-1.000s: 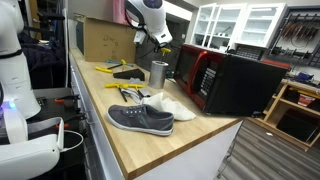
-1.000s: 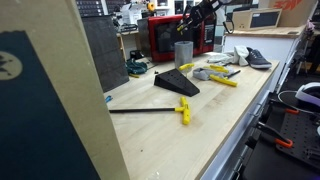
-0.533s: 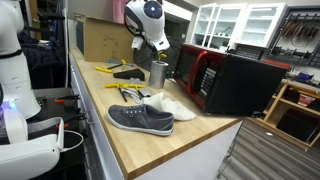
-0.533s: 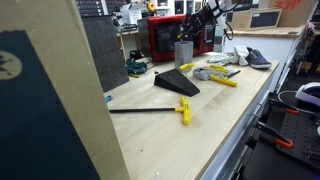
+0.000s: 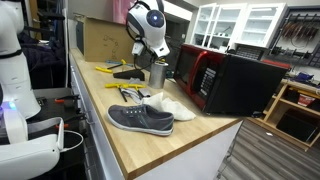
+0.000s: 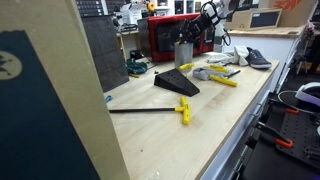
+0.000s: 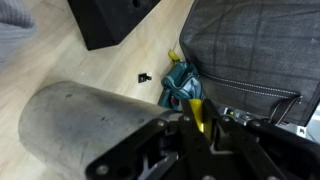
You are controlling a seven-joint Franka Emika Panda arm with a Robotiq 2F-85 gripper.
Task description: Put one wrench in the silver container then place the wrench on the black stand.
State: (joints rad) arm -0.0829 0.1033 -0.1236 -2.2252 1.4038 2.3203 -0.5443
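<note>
Jaws: clenched on a yellow wrench [image 7: 197,109]; a strip of yellow shows between them in the wrist view, where the gripper [image 7: 203,128] enters from the lower edge.
Gripper position: beside the top of the silver container [image 5: 157,73] in both exterior views; I cannot tell whether the wrench end is over the mouth or outside the wall.
Black stand [image 6: 176,83]: low on the wooden surface [image 5: 190,135], near the container but apart from it; nothing visible on it.
Step (judged): wrench being brought to the container; the stand leg of the task is not yet begun.
Risk, knock: the wrench end catches the rim or wall. The cup looks light and loose, so it could tip or skid toward the red-fronted microwave [image 5: 215,82].
Risk, release: if let go too high or off-centre, the wrench may bounce out or lever the cup over.
Risk, sight: the container's side fills much of the wrist view and the mouth is hidden, so alignment is hard to judge.
Risk, clutter: loose yellow tools [image 6: 222,78] and the grey sneaker [image 5: 140,118] lie close by; a toppled cup would roll among them.
</note>
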